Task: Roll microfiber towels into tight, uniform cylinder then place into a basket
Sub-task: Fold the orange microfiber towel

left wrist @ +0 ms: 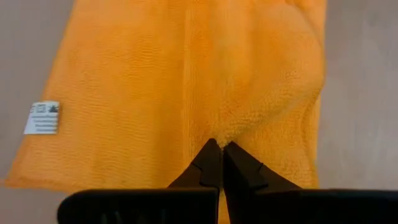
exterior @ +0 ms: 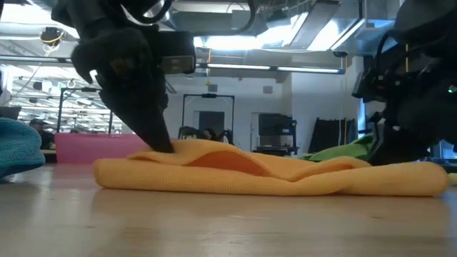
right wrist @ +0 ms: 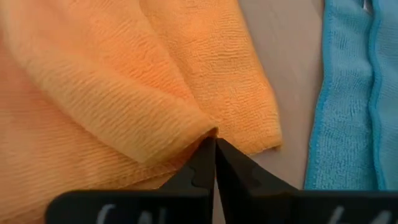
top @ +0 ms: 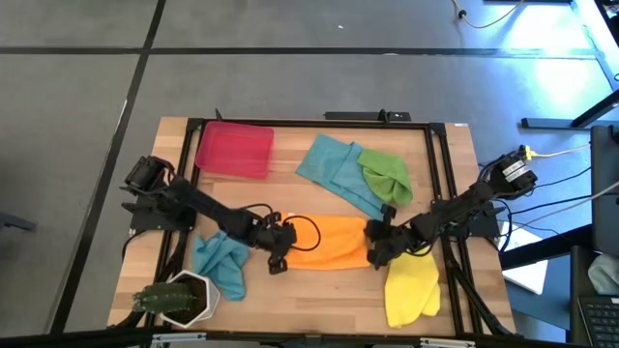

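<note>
With the orange towel (top: 329,243) lying folded mid-table, well short of the red basket (top: 235,149), the left gripper (left wrist: 221,152) and right gripper (right wrist: 214,144) each pinched an end, so rolling it tight probably came next.

Five towels (top: 329,242) (one orange, two teal, one green, one yellow), one red basket (top: 235,150), one potted plant (top: 179,298).

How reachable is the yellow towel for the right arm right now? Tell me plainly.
Probably not at once. The yellow towel lies uncovered just beside the right gripper, with nothing between them, but that gripper is shut on the orange towel, pinching a fold of it. It would have to let go first.
</note>
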Controlling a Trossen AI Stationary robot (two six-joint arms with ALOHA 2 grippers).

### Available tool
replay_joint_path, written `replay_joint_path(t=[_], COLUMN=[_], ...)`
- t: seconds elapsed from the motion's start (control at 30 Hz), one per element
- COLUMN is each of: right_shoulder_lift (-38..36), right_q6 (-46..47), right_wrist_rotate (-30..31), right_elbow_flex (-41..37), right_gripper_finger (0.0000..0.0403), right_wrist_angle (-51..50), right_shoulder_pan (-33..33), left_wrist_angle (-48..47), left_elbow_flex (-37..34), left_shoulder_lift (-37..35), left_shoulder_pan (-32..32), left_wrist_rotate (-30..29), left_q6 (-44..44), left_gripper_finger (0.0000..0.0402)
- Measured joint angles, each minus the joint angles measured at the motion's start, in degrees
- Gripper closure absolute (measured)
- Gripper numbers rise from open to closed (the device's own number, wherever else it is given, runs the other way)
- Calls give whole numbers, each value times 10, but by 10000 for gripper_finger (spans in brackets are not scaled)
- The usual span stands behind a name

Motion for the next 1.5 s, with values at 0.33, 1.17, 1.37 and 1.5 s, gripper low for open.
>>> replay_joint_path(t=[0.33,1.17,1.37,1.5], right_shoulder_lift=[0,-8,-42,-35], right_q6=[-43,-33,-58,-134], right_wrist_rotate=[21,77,60,-15], right_elbow_flex=[9,126,125,102], right_gripper_finger=[341,302,302,302], right_wrist_angle=[0,-228,-151,30], right_shoulder_pan=[-1,32,69,87], left_wrist_angle=[7,-166,-71,-35], left_elbow_flex=[11,138,144,143], left_shoulder_lift=[0,0,5,36], left_shoulder_pan=[1,-12,-53,-76], left_wrist_rotate=[-8,-114,-114,-120], left_q6=[33,69,79,83], left_gripper_finger=[352,298,301,303])
